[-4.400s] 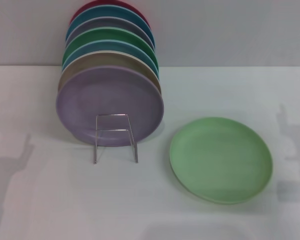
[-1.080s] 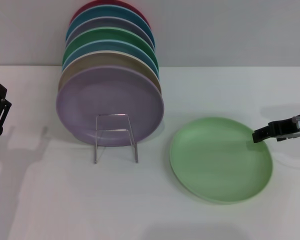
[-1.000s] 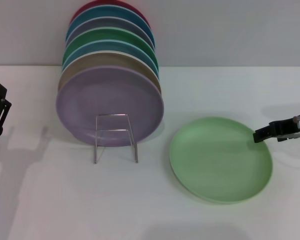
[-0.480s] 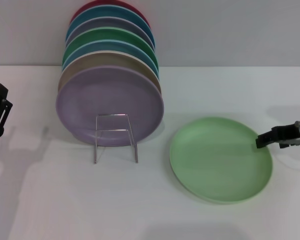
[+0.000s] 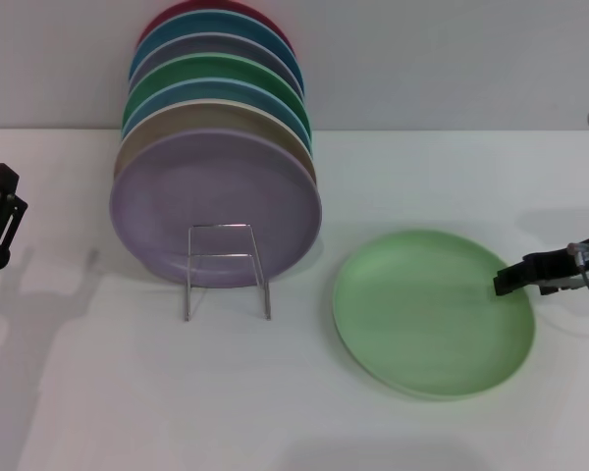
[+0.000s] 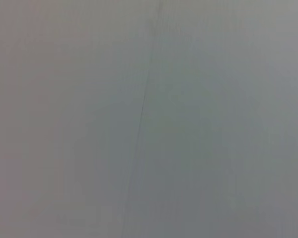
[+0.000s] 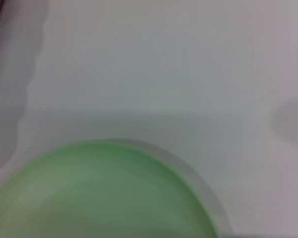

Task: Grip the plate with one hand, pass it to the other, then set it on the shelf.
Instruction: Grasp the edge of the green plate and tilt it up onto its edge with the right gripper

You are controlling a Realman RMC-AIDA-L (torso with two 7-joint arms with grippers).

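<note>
The light green plate (image 5: 434, 312) lies flat on the white table, right of the wire rack (image 5: 226, 270). It also fills the lower part of the right wrist view (image 7: 99, 193). My right gripper (image 5: 508, 282) reaches in from the right edge, its dark tip at the plate's right rim, and it holds nothing that I can see. My left gripper (image 5: 0, 208) hangs at the far left edge, well away from the plate and rack. The left wrist view shows only a plain grey surface.
Several coloured plates stand upright on the rack, a lilac plate (image 5: 216, 201) at the front and a darker green plate (image 5: 221, 71) farther back. A grey wall rises behind the table (image 5: 128, 392).
My right arm came into view since the earliest frame. Over the last second my right gripper has sunk a little and edged left at the plate's right rim. The plate has not moved.
</note>
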